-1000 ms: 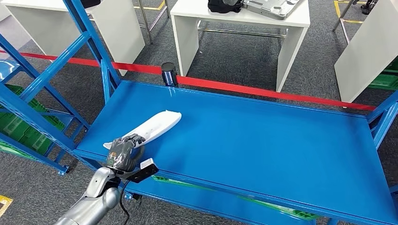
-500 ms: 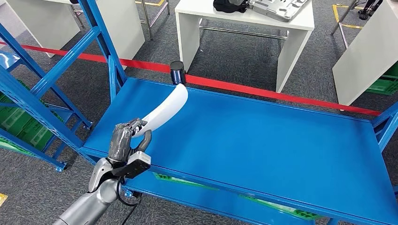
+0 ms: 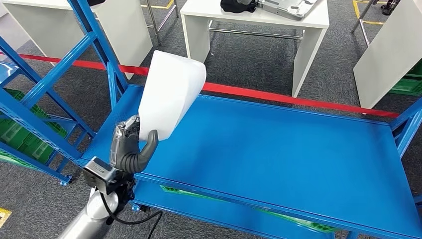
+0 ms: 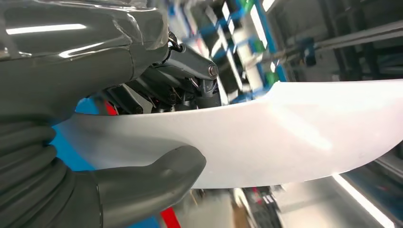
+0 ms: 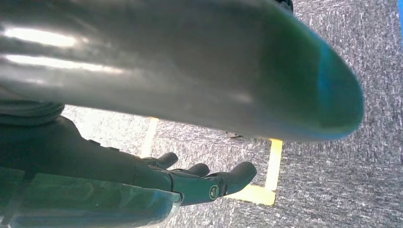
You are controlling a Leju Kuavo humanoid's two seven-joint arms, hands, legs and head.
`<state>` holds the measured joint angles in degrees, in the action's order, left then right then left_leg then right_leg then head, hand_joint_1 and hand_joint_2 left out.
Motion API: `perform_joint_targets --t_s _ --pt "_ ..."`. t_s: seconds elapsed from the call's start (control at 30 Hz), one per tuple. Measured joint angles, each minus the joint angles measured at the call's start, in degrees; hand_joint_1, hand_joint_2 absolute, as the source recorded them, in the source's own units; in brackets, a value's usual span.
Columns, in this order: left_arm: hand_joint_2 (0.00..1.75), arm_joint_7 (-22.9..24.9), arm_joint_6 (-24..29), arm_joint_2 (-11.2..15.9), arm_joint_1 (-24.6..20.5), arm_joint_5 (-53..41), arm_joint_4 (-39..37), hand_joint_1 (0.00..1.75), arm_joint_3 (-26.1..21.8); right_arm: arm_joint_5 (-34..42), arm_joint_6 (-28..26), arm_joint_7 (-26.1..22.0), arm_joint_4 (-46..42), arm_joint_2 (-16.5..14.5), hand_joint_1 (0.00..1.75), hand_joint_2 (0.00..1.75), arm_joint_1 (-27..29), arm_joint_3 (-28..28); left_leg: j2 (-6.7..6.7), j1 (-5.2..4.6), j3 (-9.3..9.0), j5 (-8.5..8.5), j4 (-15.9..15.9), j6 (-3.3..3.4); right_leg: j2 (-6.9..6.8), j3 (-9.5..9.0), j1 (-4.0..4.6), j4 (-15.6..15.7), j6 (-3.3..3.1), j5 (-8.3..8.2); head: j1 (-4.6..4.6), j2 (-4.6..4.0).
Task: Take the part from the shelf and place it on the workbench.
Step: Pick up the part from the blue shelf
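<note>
The robot's left hand (image 3: 128,149) clamps thumb and fingers (image 4: 142,183) on the white part's (image 3: 169,94) lower end, holding it above the blue shelf (image 3: 278,149) at nine o'clock, ready for carrying to the bench, right hand (image 5: 190,183) hanging empty, fingers loosely apart.

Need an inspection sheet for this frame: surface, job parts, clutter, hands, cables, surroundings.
Surface: blue shelf deck, bare where visible.
Job's things: white part lifted clear of the deck, held near its lower end, broad end up.
Clutter: nothing seen on the deck.
Hands: left robot hand grips the part, thumb across its face; right robot hand hangs over grey carpet, fingers apart, holding nothing.
Cables: black cable loops below the left wrist.
Surroundings: red barrier belt, white tables beyond it, green crates under the neighbouring rack.
</note>
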<state>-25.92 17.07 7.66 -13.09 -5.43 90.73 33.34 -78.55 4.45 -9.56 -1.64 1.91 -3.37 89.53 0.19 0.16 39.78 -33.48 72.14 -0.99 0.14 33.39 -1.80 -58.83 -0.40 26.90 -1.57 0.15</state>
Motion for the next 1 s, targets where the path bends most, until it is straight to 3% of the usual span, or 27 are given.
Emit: perform_joint_targets --t_s 0.03,0.07,0.1,0.17,0.2,0.23,0.3,0.37,0.43,0.5,0.53,0.57,0.6,0.63,0.7,0.73,0.87,0.93,1.0 --pt "1.75 0.1 -1.3 0.0 0.5 2.4 0.6 1.75 0.0 0.0 0.0 -0.1 0.0 0.0 0.0 0.0 0.0 0.0 0.0 0.11 1.18 -0.51 2.3 -0.08 0.05 0.02 0.01 0.0 -0.01 0.01 0.0 0.0" --pt "1.75 0.2 -2.6 0.0 1.0 5.0 1.4 1.75 0.0 0.1 0.0 -0.1 0.0 0.0 0.0 0.0 0.0 0.0 0.0 0.17 1.26 0.18 2.3 -0.03 0.13 0.0 0.03 0.0 -0.01 0.01 0.0 0.0" --pt "1.75 0.3 -3.7 0.0 1.5 7.4 2.1 1.75 0.0 0.1 0.0 -0.2 0.0 0.0 0.0 0.0 0.0 0.0 -0.02 0.17 0.16 1.85 -0.1 0.17 0.24 -0.06 0.08 0.0 0.0 0.01 -0.01 0.0" --pt "1.75 0.3 -4.9 0.0 2.1 10.7 3.7 1.75 -0.1 0.2 0.1 -0.2 0.0 -0.2 0.0 0.0 -0.1 0.0 -0.11 -0.05 -4.0 5.7 -8.6 1.03 0.42 -0.2 0.17 0.1 0.03 0.01 0.03 0.0" --pt "1.75 0.3 -5.3 0.0 2.3 11.4 4.4 1.75 -0.1 0.2 0.1 -0.3 0.0 -0.4 0.0 0.0 -0.1 0.0 -0.11 -0.25 -5.57 6.77 -11.8 1.5 0.46 -0.21 0.23 0.1 0.1 -0.02 0.03 0.0" --pt "1.75 0.4 -5.5 0.0 2.4 11.8 5.0 1.75 -0.1 0.2 0.1 -0.3 0.0 -0.5 0.0 0.0 -0.1 0.0 -0.1 -0.49 -6.46 7.19 -13.7 1.89 0.45 -0.19 0.23 0.2 0.27 -0.06 0.02 0.0" --pt "1.75 0.4 -5.7 0.0 2.8 12.1 5.8 1.75 -0.1 0.2 0.1 -0.4 0.0 -0.6 0.0 0.0 -0.2 0.0 -0.01 -0.83 -6.66 7.24 -14.5 2.33 0.39 -0.25 0.24 0.6 0.85 -0.21 -0.03 0.0" --pt "1.75 0.2 -6.1 0.0 3.2 13.0 6.6 1.75 -0.1 0.2 0.1 -0.4 0.0 -0.7 0.0 0.0 -0.2 0.0 0.07 -0.58 -7.42 8.02 -15.9 2.84 0.27 -0.09 0.29 0.3 1.22 0.1 0.03 0.0" --pt "1.75 -0.1 -7.6 0.0 3.8 15.4 7.2 1.75 -0.1 0.0 0.2 -0.4 0.0 -0.8 0.0 0.0 -0.3 0.0 0.18 -0.35 -8.13 8.83 -17.3 3.36 0.17 1.89 0.38 -4.0 0.91 2.35 0.16 0.0" --pt "1.75 -0.3 -9.5 0.0 4.7 18.0 7.4 1.75 -0.1 -0.3 0.2 -0.2 0.0 -0.7 0.0 0.0 -0.4 0.0 0.21 -0.59 -8.07 8.96 -17.4 3.54 0.16 5.52 0.4 -11.7 0.65 5.56 0.22 0.0" --pt "1.75 -0.4 -10.3 0.0 5.4 18.9 7.5 1.75 0.0 -0.5 0.2 -0.1 0.0 -0.7 0.0 0.0 -0.4 0.0 0.19 -0.69 -8.03 8.95 -17.4 3.54 0.15 6.84 0.38 -14.4 0.82 6.41 0.22 0.0" --pt "1.75 -0.5 -11.1 0.1 5.9 19.6 7.5 1.75 0.0 -0.7 0.2 0.2 -0.1 -0.7 0.0 0.0 -0.5 0.0 0.16 -0.74 -8.0 8.95 -17.3 3.52 0.14 7.18 0.36 -15.1 1.21 6.37 0.22 0.0" --pt "1.75 -0.6 -11.8 0.1 6.4 20.1 7.5 1.75 0.1 -0.8 0.2 0.4 -0.2 -0.7 0.0 0.0 -0.6 0.0 0.12 -0.74 -7.98 8.94 -17.2 3.48 0.11 6.28 0.33 -13.3 1.75 5.37 0.23 0.0" --pt "1.75 -0.8 -12.5 0.1 6.7 20.7 7.5 1.75 0.1 -0.9 0.3 0.6 -0.2 -0.7 0.0 0.0 -0.7 0.0 0.07 -0.71 -7.91 8.85 -16.8 3.33 0.05 4.34 0.26 -9.4 2.35 3.74 0.23 0.0" --pt "1.75 -0.9 -14.2 0.2 7.0 21.5 7.4 1.75 0.2 -1.0 0.5 1.0 -0.3 -0.7 0.0 0.0 -1.1 0.0 -0.03 -0.83 -7.38 8.44 -15.6 2.76 -0.12 0.74 0.2 -1.9 2.59 0.93 0.22 0.0" --pt "1.75 -0.9 -15.2 0.3 7.0 21.8 7.4 1.75 0.3 -1.0 0.5 1.2 -0.3 -0.7 0.0 0.0 -1.3 0.0 -0.08 -0.93 -7.01 8.23 -15.0 2.45 -0.15 -0.08 0.24 -0.1 2.3 0.22 0.2 0.0" --pt "1.75 -1.1 -17.9 1.0 6.6 22.5 7.1 1.75 0.8 -1.0 0.6 1.6 -0.4 -0.9 0.0 0.0 -1.5 0.0 -0.21 -0.78 -6.18 7.53 -13.8 1.46 -0.07 0.13 0.29 0.3 0.69 -0.66 0.2 0.0" --pt "1.75 -1.3 -18.5 1.4 6.4 22.5 6.8 1.75 1.0 -1.0 0.6 1.6 -0.5 -1.1 0.0 0.0 -1.5 0.0 -0.24 -0.41 -4.87 4.4 -10.3 0.66 -0.07 0.51 0.04 0.3 0.02 -1.11 0.09 0.0" --pt "1.75 -1.5 -18.8 1.6 6.2 22.4 6.5 1.75 1.2 -0.9 0.5 1.6 -0.7 -1.3 0.0 0.0 -1.5 0.0 -0.24 0.04 -2.27 -0.01 -3.2 -0.01 -0.07 1.23 0.09 0.3 -0.36 -1.55 -0.02 0.0"
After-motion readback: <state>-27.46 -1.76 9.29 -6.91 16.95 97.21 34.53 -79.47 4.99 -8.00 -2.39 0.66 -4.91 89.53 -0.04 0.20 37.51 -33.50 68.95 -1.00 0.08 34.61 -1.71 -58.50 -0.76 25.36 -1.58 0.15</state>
